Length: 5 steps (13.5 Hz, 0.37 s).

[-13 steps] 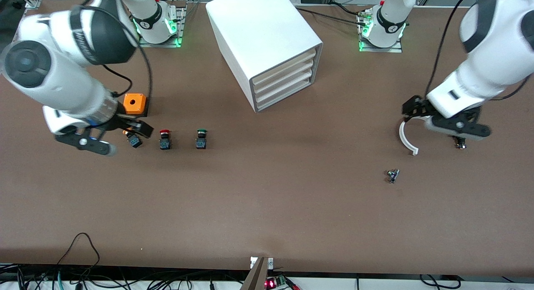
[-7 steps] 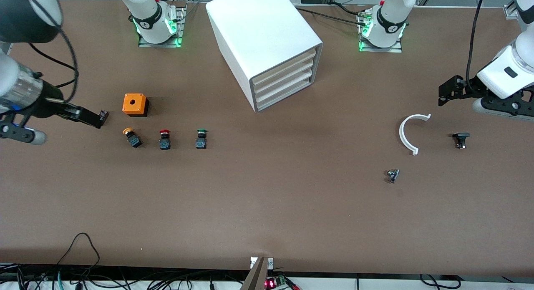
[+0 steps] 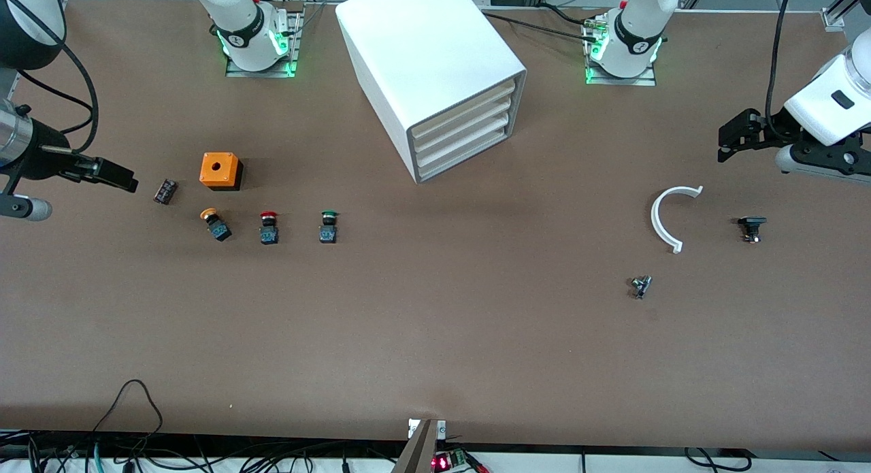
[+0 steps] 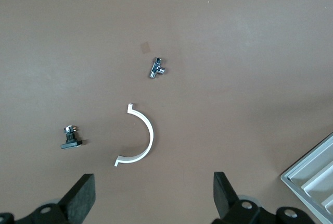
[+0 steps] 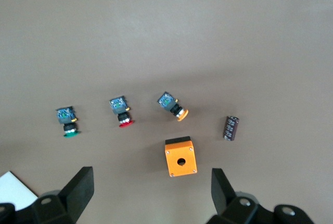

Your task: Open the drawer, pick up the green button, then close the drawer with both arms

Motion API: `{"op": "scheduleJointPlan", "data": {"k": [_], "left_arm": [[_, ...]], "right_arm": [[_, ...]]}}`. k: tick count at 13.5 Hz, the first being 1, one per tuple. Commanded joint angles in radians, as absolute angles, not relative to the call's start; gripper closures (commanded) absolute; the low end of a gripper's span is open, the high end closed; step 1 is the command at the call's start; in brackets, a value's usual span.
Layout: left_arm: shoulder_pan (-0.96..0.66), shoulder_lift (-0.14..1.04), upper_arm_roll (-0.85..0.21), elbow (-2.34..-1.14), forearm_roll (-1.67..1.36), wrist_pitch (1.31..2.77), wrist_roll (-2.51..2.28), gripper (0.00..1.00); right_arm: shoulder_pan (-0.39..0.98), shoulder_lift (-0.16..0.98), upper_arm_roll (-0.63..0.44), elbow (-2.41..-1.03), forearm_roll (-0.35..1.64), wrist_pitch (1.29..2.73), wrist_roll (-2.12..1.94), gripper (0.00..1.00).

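Black left claw [image 3: 727,141] gapes empty over the bench's left-arm end; black right claw [image 3: 121,179] likewise, over the right-arm end. Bottom white plastic drawer [image 3: 466,154] of the boxy white cabinet [image 3: 422,58] is shut: hook its lip squarely, pull straight. Green-capped blocky button [image 3: 329,226] sits on the matte brown bench [image 3: 435,337].
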<state>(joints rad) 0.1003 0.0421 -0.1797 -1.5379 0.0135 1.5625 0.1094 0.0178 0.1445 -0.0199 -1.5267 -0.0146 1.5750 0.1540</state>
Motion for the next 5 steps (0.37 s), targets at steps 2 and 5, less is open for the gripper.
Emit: {"op": "scheduleJointPlan", "data": {"k": [2,5], "left_arm": [[0.107,0.008,-0.175,-1.546,-0.02,1.523,0.13,0.0],[0.107,0.012,-0.175,-1.546,-0.015,1.529,0.124,0.0]], "right_arm": [[-0.048,0.098,0.057,-1.578,-0.064,1.597,0.083,0.0],[-0.04,0.095,0.058,-1.58,-0.067,1.58,0.095,0.0]]}}
